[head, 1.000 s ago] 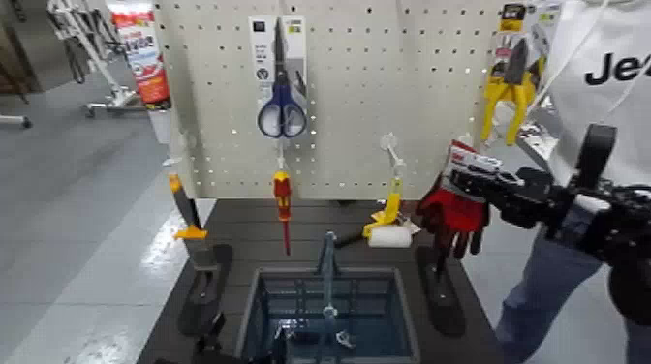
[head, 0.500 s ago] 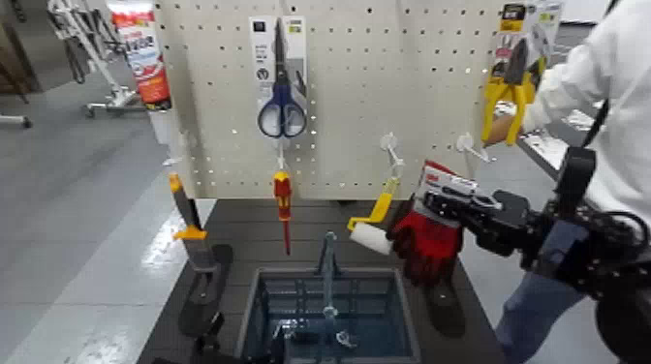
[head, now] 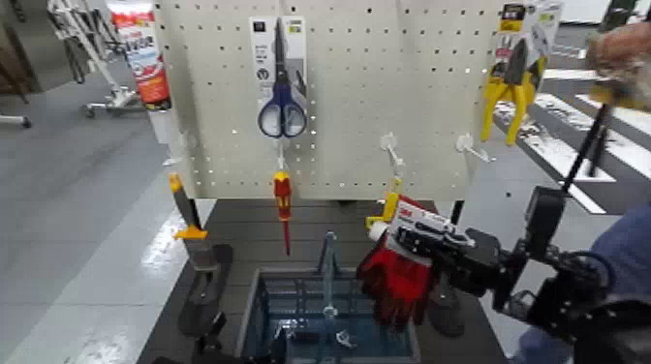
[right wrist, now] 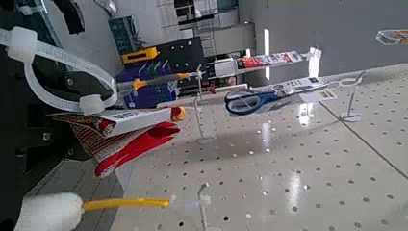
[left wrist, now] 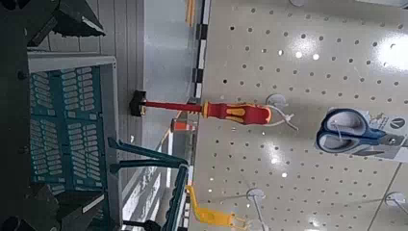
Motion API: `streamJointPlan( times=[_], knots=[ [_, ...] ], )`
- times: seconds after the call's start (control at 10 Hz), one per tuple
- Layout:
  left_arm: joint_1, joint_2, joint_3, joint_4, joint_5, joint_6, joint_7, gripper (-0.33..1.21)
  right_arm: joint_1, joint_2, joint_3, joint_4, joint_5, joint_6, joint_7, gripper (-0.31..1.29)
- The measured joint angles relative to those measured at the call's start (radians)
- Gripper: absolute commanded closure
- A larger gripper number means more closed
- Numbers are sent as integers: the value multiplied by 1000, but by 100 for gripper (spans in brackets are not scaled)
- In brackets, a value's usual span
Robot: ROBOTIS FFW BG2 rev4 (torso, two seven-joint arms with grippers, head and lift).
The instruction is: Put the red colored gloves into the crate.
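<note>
Red colored gloves (head: 395, 279) hang from the right gripper (head: 426, 250), jaws clenched on the card header, fingers dangling over the crate's (head: 254, 305) rim at approx 3 o'clock of its centre handle (head: 327, 276). Judged progress: pickup done, carry nearly done; lowering and release left. Crate interior shows no gloves yet; only dark bits of the left gripper (head: 208, 334) near its 7 o'clock corner, low on the worktop (head: 242, 227), idle, jaws open. Red-handled screwdriver (head: 282, 198) hangs on the pegboard (head: 387, 87), 12 o'clock of crate.
</note>
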Motion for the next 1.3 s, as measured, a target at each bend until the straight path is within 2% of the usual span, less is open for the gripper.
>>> streamJointPlan(
  times=[0.4,0.7,1.0,1.3],
  knots=[
    [-2,0,-6,2,2,4,0,11,39,29,52,36,-52,-17,-2,114],
    [-5,0,-10,5,4,5,0,11,31,56,113,129,-77,-74,13,114],
    [-5,0,-12,6,6,6,1,11,-3,69,167,239,-60,-132,32,114],
    [-5,0,-13,6,6,7,1,11,-20,67,174,296,-5,-155,35,112]
  ],
)
